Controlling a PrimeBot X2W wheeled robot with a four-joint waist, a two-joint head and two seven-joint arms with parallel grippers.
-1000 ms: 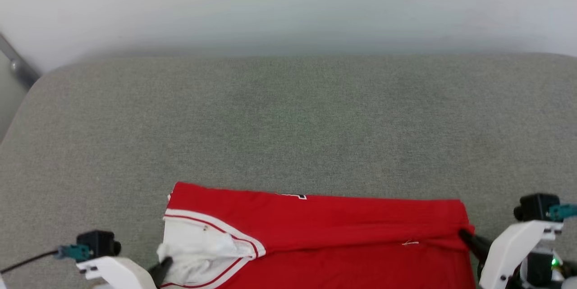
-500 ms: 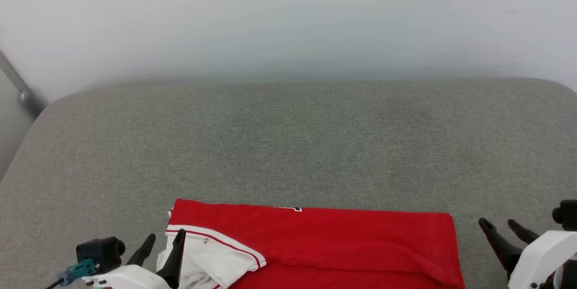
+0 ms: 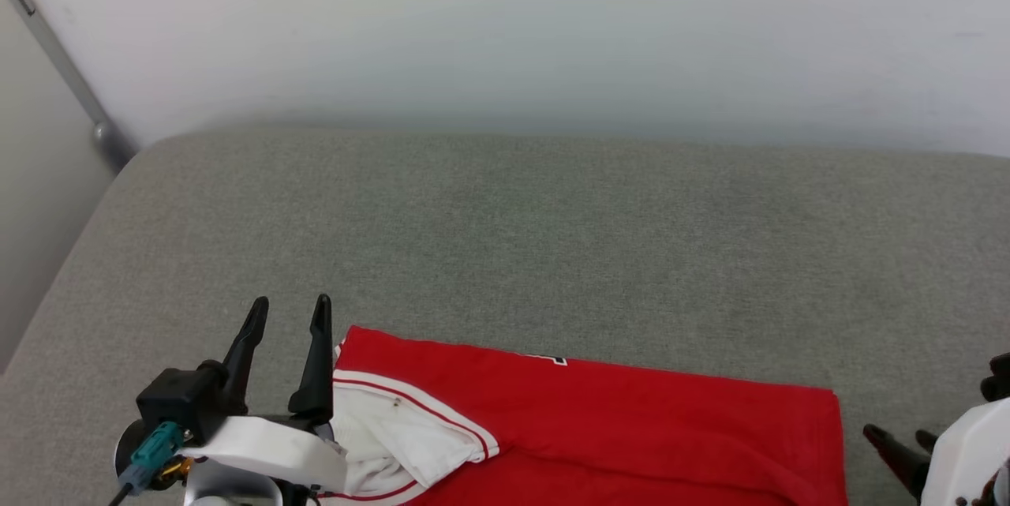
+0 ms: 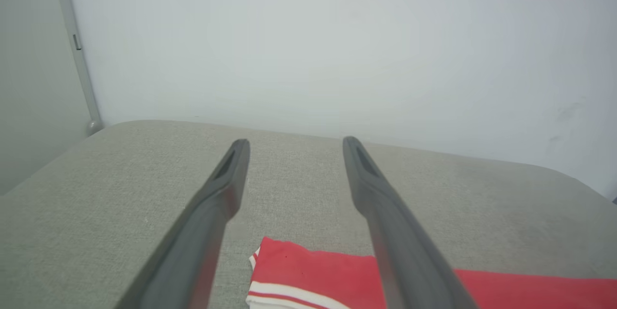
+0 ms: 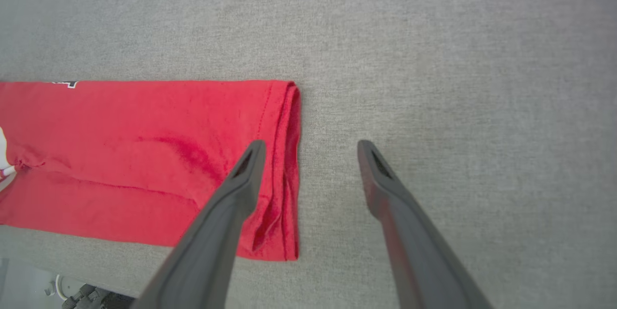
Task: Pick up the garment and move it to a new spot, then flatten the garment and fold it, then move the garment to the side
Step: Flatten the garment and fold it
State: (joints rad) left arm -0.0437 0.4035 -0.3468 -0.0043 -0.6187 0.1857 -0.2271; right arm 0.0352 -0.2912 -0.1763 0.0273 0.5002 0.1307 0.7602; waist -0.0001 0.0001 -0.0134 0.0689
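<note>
**Long fold lying flat, nothing held**

The garment [image 3: 615, 427] lies as a long red band on the grey cushion [image 3: 505, 238]. Left gripper [image 3: 290, 302] — spread, empty — stands at its sleeve end; right gripper [image 3: 895, 435], equally spread, beside its hem. Next fold, I'd pinch every hem layer squarely

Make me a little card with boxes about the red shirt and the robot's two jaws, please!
garment: red shirt, folded into a long band, lying flat
sleeve: white with red stripes, at the robot's left end of the band
surface: grey fabric, with a white wall behind
left jaws: open, empty, beside the sleeve end
right jaws: open, empty, by the hem end
held: nothing
</note>
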